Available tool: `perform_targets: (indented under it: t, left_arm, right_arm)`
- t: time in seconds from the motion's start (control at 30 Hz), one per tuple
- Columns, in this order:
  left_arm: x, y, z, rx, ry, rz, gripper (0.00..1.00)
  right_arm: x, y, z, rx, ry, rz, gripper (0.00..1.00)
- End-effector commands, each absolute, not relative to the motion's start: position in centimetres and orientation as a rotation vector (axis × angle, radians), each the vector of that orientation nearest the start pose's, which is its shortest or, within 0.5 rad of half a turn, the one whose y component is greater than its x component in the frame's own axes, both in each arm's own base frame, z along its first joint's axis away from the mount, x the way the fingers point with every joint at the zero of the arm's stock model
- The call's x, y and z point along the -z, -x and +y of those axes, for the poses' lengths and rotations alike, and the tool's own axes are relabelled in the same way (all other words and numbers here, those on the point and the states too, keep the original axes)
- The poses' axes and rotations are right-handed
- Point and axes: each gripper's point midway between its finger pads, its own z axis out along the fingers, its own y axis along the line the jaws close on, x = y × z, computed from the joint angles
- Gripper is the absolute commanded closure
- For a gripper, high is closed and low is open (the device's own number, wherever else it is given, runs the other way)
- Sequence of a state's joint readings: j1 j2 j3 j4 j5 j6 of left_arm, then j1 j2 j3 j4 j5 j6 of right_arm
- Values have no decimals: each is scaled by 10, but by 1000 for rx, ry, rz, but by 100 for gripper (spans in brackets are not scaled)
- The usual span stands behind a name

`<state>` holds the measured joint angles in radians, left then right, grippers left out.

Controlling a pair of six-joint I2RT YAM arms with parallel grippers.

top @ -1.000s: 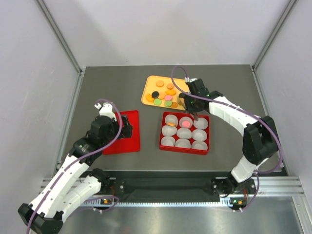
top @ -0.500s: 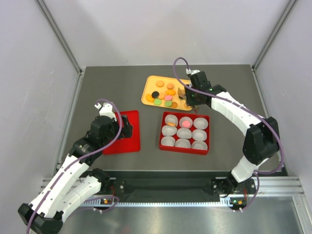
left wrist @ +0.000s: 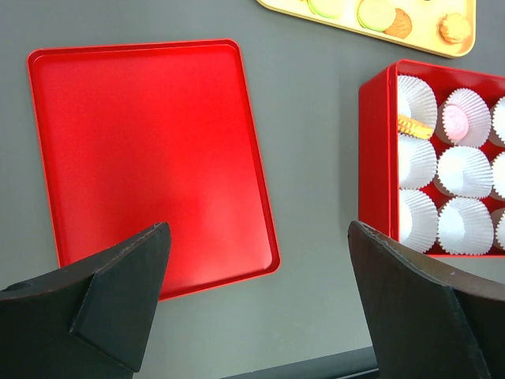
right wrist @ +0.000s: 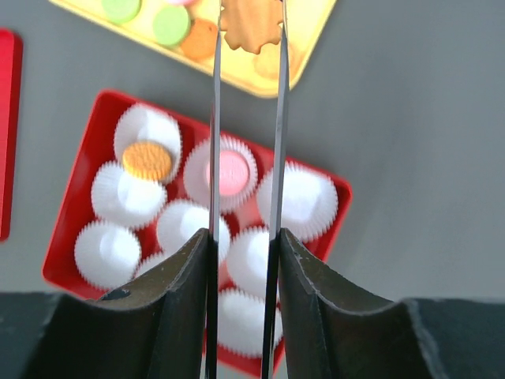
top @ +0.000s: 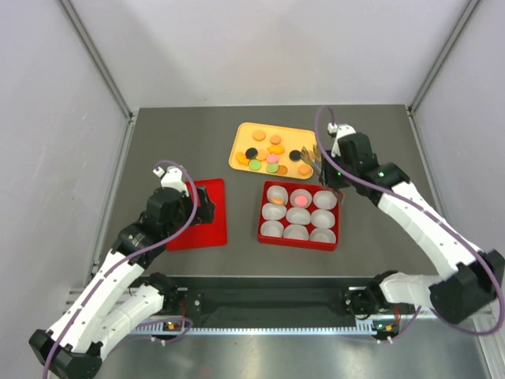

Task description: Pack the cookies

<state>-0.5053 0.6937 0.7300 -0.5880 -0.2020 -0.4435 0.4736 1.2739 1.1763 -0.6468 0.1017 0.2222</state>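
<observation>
**Right arm holds one cookie near the box**

I see the right gripper [top: 319,163] clamped on a tan cookie [right wrist: 251,25] with a wavy edge, pinched between its two thin blades. It hangs over the edge of the yellow tray [top: 241,138], on the side that faces the red box [top: 300,239]. The other cookies [top: 268,154] lie loose on this tray. In the box's paper cups [top: 322,234] I count an orange cookie [right wrist: 147,160] and a pink cookie [right wrist: 231,172], in neighbouring cups of the far row. The left gripper [left wrist: 258,233] hovers with its fingers wide apart over the flat red tray [left wrist: 150,158].
</observation>
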Motion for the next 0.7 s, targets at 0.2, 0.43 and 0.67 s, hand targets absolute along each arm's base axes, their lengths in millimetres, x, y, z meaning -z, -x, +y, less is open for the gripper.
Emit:
perform_targets:
  t: [0.2, 0.43, 0.67]
  left_arm:
    - [-196, -231, -110, 378, 46, 2102, 1]
    - [-197, -231, -111, 383, 45, 2098, 1]
    - [-195, -230, -112, 383, 39, 2105, 1]
  right_arm:
    - [-206, -235, 121, -300, 210, 2358, 64]
    - [-191, -204, 102, -259, 198, 2415, 63]
    - [-178, -200, 101, -265, 184, 2427, 63]
